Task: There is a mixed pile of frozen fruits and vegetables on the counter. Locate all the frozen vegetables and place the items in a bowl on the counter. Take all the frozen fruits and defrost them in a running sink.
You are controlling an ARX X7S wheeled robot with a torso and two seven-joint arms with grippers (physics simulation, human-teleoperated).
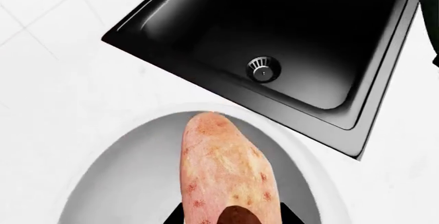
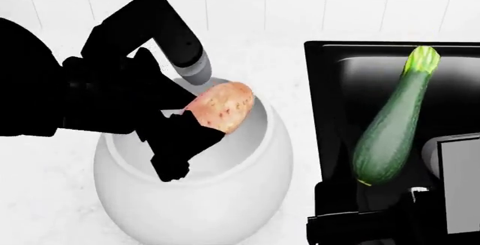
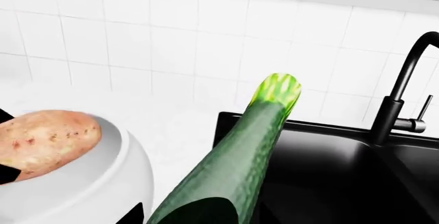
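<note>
Left gripper (image 2: 191, 122) was clenched on one end of the sweet potato (image 2: 220, 106), which hung over the mouth of the white bowl (image 2: 248, 200) with its free end toward the far rim; whether it touched the bowl could not be told. In the left wrist view the sweet potato (image 1: 226, 175) lay against the bowl's grey interior (image 1: 130, 172), with the black sink (image 1: 274, 44) and its silver drain strainer (image 1: 263, 69) just beyond the bowl on the white counter (image 1: 61, 85). Right gripper (image 2: 375, 214) grasped the zucchini (image 2: 390, 127) at its dark end, pale stem end pointing away, held above the sink basin. Right wrist view showed the zucchini (image 3: 237, 167) beside the bowl (image 3: 89, 183), black faucet (image 3: 401, 95) behind.
</note>
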